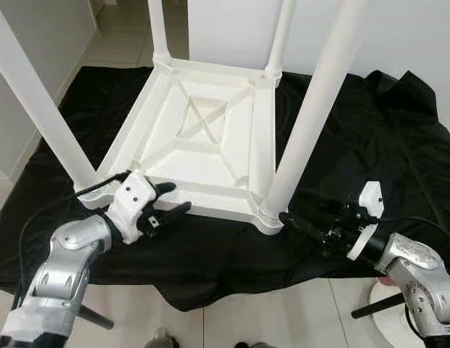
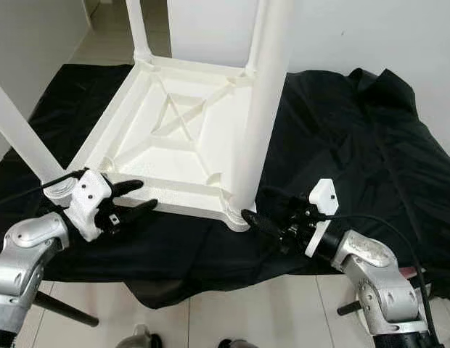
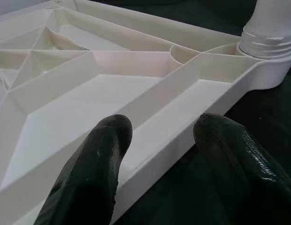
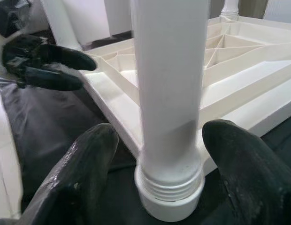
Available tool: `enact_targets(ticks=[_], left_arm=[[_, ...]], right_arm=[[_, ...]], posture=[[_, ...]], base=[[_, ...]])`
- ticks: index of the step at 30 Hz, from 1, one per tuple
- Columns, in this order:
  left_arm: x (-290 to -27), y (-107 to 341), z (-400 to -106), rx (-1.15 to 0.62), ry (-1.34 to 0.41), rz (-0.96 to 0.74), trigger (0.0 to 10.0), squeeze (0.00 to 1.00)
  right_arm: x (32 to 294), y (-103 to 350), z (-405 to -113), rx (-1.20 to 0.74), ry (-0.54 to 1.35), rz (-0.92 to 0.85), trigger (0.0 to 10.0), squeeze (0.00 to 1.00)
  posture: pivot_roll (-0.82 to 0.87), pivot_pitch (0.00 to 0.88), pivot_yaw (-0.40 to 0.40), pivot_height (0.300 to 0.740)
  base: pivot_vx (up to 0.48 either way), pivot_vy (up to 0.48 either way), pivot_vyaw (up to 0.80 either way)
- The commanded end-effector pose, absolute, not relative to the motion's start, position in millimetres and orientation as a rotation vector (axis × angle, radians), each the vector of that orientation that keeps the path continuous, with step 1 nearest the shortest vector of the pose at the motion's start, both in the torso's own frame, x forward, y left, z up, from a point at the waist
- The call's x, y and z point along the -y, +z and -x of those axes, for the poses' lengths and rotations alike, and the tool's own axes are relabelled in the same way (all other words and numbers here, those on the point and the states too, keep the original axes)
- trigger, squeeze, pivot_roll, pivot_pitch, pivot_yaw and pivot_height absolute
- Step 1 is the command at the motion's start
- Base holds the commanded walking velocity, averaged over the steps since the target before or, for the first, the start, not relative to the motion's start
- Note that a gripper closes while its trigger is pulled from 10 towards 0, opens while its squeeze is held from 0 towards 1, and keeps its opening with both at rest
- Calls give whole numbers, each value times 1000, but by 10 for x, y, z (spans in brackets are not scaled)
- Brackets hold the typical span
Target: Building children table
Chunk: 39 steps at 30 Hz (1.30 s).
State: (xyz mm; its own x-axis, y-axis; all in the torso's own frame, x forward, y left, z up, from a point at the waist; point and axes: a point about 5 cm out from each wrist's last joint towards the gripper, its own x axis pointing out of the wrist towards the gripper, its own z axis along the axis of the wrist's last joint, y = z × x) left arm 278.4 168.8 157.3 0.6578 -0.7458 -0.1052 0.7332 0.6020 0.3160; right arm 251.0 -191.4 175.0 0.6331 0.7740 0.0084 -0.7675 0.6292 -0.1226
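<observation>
A white plastic children's table (image 1: 203,138) lies upside down on a black cloth, with its legs standing up. My left gripper (image 1: 178,197) is open at the near rim, close to the near-left leg (image 1: 43,109). In the left wrist view its fingers (image 3: 94,173) sit on either side of the rim (image 3: 155,154), one over the ribbed underside and one outside. My right gripper (image 1: 290,220) is open at the base of the near-right leg (image 1: 312,116). In the right wrist view that leg (image 4: 166,70) stands between the two fingertips (image 4: 101,140) above its threaded collar (image 4: 169,197).
The black cloth (image 1: 370,130) spreads well past the table, bunched at the right. Pale floor tiles (image 1: 297,312) run along its near edge. A black rod (image 1: 94,317) and a white round base (image 1: 385,297) stand on the floor there. White walls rise behind.
</observation>
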Motion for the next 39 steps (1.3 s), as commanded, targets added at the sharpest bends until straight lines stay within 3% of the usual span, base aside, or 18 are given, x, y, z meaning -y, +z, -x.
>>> enact_targets(ticks=[1, 14, 30, 39], left_arm=[[-1681, 1539, -2763, 20, -825, -330, 10000, 0], [-1591, 1519, -2579, -13, -897, -235, 10000, 0], [-1132, 1597, -2395, 34, -920, -97, 10000, 0], [-975, 1664, -2439, 85, -877, -95, 10000, 0]], right_arm=[[1902, 1736, -2559, 70, 867, 120, 10000, 0], [1712, 1635, -2782, 102, 809, 74, 10000, 0], [1489, 1415, -2997, 68, 684, -6, 10000, 0], [1511, 1360, -3024, 86, 650, 99, 10000, 0]], posture=[[38, 66, -63, 740], [47, 61, -55, 740], [57, 60, -50, 740], [49, 46, -70, 740]], base=[[0, 0, 0], [0, 0, 0], [0, 0, 0], [0, 0, 0]])
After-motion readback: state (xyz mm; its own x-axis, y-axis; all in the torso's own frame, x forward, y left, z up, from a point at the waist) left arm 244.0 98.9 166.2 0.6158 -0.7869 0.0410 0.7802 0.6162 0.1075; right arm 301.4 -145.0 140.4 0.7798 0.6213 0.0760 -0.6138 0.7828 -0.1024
